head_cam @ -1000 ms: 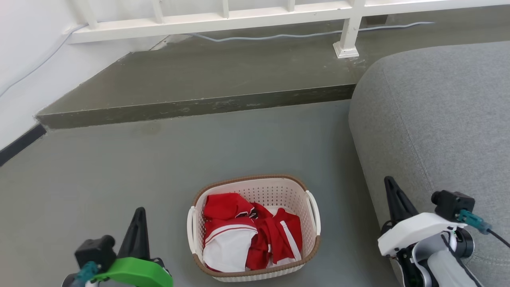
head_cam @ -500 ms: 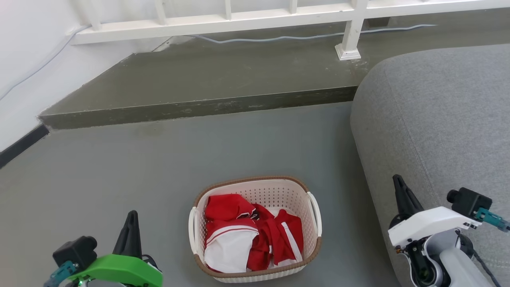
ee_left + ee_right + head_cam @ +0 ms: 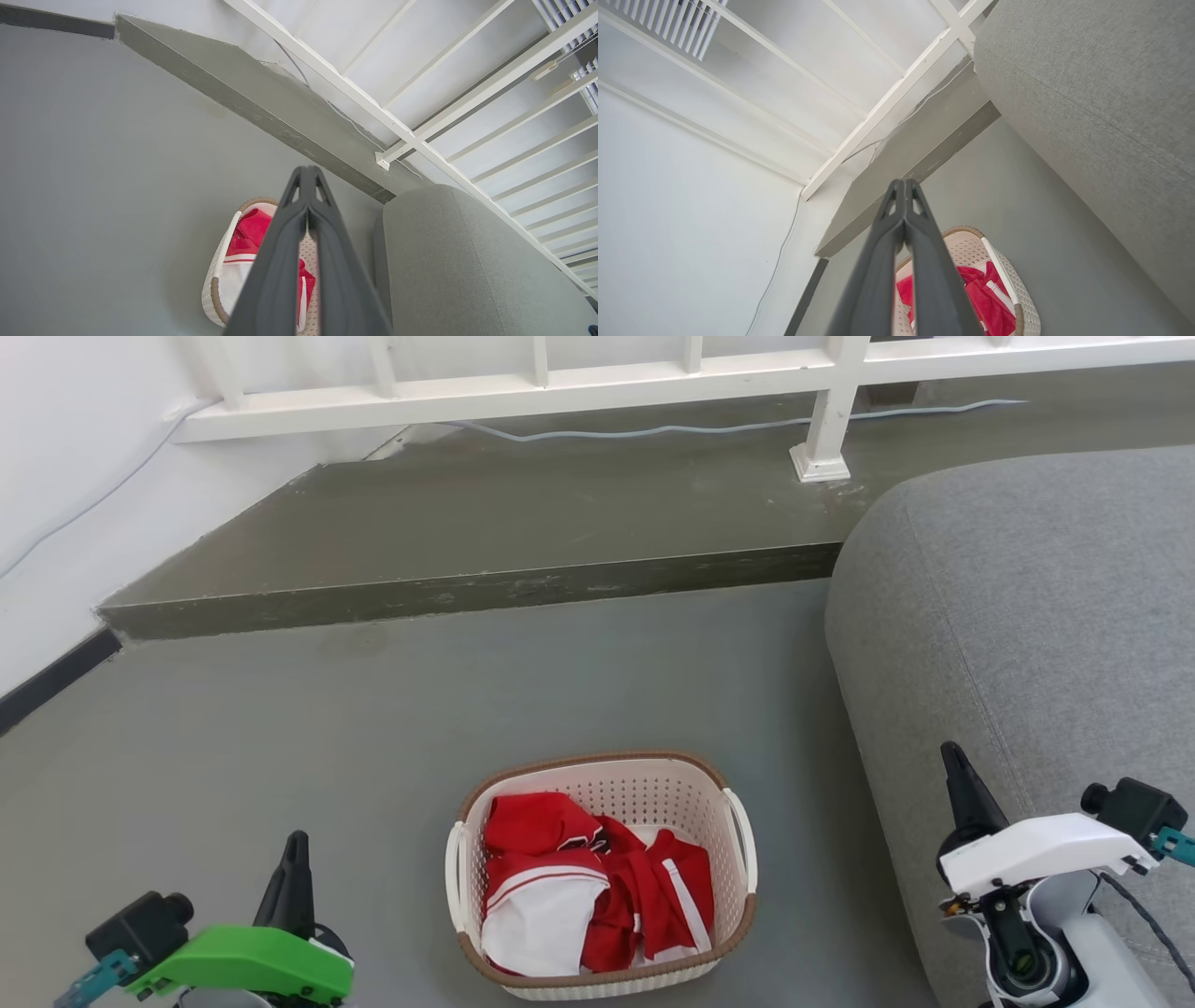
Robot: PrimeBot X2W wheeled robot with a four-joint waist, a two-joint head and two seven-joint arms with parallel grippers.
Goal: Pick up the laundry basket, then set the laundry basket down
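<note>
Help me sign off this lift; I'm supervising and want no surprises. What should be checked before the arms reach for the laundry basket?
1. Laundry basket upright on the floor: ok.
2. Left handle and right handle uncovered: ok.
3. Red-and-white clothes inside the rim: ok.
4. Left gripper open for a handle: not ok, it is shut and apart from the basket.
5. Right gripper open: not ok, shut and apart from the basket.
6. Room between the right gripper and the grey sofa: cannot tell.
</note>
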